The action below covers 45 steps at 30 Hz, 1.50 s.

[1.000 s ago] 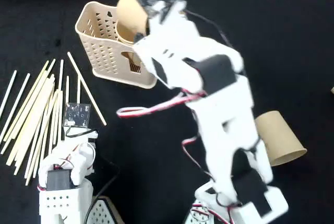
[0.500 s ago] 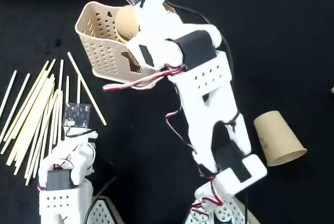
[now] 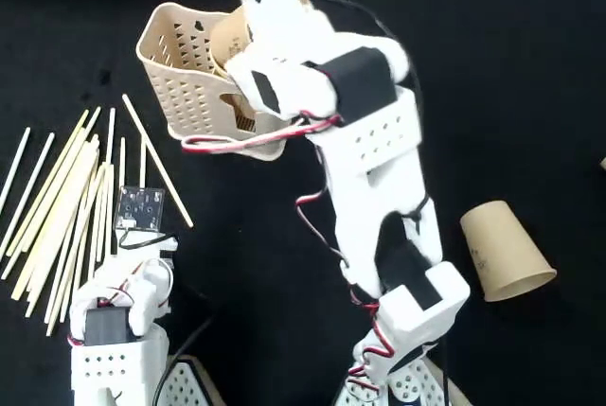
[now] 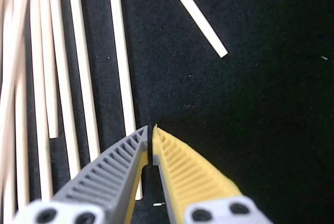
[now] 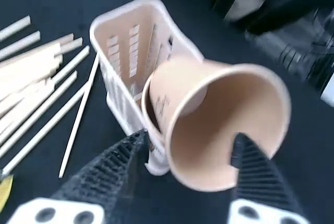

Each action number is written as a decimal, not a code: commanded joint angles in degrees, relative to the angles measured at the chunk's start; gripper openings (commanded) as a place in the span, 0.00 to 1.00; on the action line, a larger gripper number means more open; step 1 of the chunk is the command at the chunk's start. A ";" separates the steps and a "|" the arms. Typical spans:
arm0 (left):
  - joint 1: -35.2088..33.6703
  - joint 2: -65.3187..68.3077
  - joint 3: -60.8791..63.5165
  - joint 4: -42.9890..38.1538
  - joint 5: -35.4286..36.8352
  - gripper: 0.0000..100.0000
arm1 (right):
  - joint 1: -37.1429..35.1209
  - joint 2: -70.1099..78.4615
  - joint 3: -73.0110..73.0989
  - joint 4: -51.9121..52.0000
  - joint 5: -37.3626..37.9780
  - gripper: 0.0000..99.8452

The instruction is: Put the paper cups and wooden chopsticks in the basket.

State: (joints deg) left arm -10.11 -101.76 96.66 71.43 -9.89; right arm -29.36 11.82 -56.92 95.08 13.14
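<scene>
My right gripper (image 5: 189, 136) is open at a tan paper cup (image 5: 219, 125), which rests tilted in the open top of the beige perforated basket (image 5: 125, 46). From above, that cup (image 3: 232, 35) rests in the basket (image 3: 185, 94) near the table's far left. A second paper cup (image 3: 502, 250) lies on its side at the right. Several wooden chopsticks (image 3: 66, 198) are spread on the black table at the left. My left gripper (image 4: 151, 128) is shut and holds nothing, its tips just over one chopstick (image 4: 121, 62).
The left arm (image 3: 118, 302) sits folded at the near left beside the chopsticks. The right arm (image 3: 379, 169) stretches diagonally across the middle of the table. One chopstick (image 3: 156, 160) lies apart, between the pile and the basket.
The right arm has shifted only a little, staying over the basket. The left arm has not moved.
</scene>
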 commanded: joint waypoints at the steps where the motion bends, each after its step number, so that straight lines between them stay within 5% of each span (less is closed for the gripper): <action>1: 0.40 -0.53 0.75 0.35 0.44 0.03 | -1.67 -0.22 -5.67 -3.69 0.00 0.29; 12: 0.40 -0.53 0.75 0.35 0.44 0.03 | -8.70 6.20 -6.11 -11.08 0.00 0.29; 21: 0.40 -0.53 0.75 0.35 0.44 0.03 | -1.14 1.10 -22.73 0.79 0.09 0.29; 25: 0.40 -0.53 0.75 0.35 0.44 0.03 | 7.91 -0.66 -23.87 6.24 -1.05 0.29; 28: 0.40 -0.53 0.75 0.35 0.44 0.03 | 16.88 -1.54 -19.38 6.15 -7.74 0.29; 32: 0.40 -0.53 0.75 0.35 0.44 0.03 | 20.22 -2.15 -5.41 6.15 -14.33 0.29; 37: 0.40 -0.53 0.75 0.35 0.44 0.03 | 19.52 -3.74 7.52 4.84 -22.51 0.29; 45: 0.40 -0.53 0.75 0.35 0.44 0.03 | 14.33 -3.91 10.07 4.48 -23.56 0.29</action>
State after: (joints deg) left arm -10.11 -101.76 96.66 71.43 -9.89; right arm -12.84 11.30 -47.25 99.30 -9.89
